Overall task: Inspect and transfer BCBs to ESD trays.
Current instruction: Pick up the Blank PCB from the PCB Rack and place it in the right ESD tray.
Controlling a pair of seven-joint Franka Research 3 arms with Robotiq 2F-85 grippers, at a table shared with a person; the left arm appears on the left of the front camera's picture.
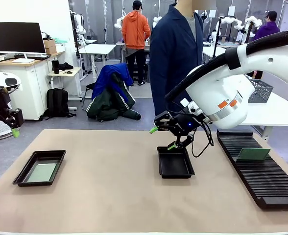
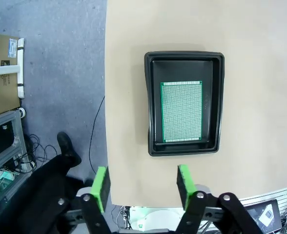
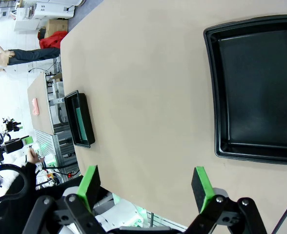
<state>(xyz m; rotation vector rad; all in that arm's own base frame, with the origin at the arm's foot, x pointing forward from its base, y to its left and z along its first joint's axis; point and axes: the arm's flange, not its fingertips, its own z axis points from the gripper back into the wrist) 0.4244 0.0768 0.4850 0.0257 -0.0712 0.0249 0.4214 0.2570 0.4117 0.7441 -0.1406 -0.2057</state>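
A black ESD tray [image 1: 20, 177] lies at the table's left with a pale green BCB [image 1: 41, 172] flat on its floor. In the left wrist view that tray [image 2: 148, 97] and BCB [image 2: 181, 111] sit well beyond my left gripper [image 2: 142, 185], which is open and holds nothing. This gripper [image 1: 2, 131] hangs off the table's left edge. A second ESD tray [image 1: 175, 166] at mid-table is bare. My right gripper [image 1: 164, 137] hovers open high above the table. The right wrist view shows this gripper [image 3: 146, 187] wide open beside the bare tray [image 3: 256, 87].
A long black slotted rack [image 1: 261, 178] runs along the table's right side with one green board [image 1: 253, 154] standing in it. A person in a dark blue coat [image 1: 176, 54] stands at the far edge. A wire basket [image 1: 260, 90] sits on a table behind.
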